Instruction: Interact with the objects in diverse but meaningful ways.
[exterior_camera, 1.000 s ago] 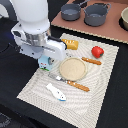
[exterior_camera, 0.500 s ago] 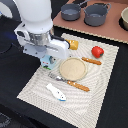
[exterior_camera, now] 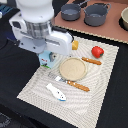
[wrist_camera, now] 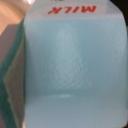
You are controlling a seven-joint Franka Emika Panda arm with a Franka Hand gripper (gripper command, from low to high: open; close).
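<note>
My gripper (exterior_camera: 47, 54) holds the small pale blue carton (exterior_camera: 46, 60) up above the exterior view's left edge of the placemat, and the arm's white hand hides its fingers. In the wrist view the carton (wrist_camera: 70, 65) fills the picture, pale blue-white with red "MILK" lettering, and no fingers show. A red tomato (exterior_camera: 97, 51) lies on the mat at the exterior view's right. The golden-yellow bread loaf (exterior_camera: 75, 45) peeks out just beside the hand. The white-and-blue tube-like piece (exterior_camera: 56, 92) lies near the mat's front.
A tan plate (exterior_camera: 73, 68) sits mid-mat with orange-handled cutlery beside it (exterior_camera: 91, 61) and in front of it (exterior_camera: 75, 85). Two grey pots (exterior_camera: 71, 11) (exterior_camera: 96, 14) stand on the brown board at the back. Black tabletop surrounds the striped placemat (exterior_camera: 100, 95).
The arm has shifted slightly toward the exterior view's right and up, lifting the carton. Nothing else on the mat has moved.
</note>
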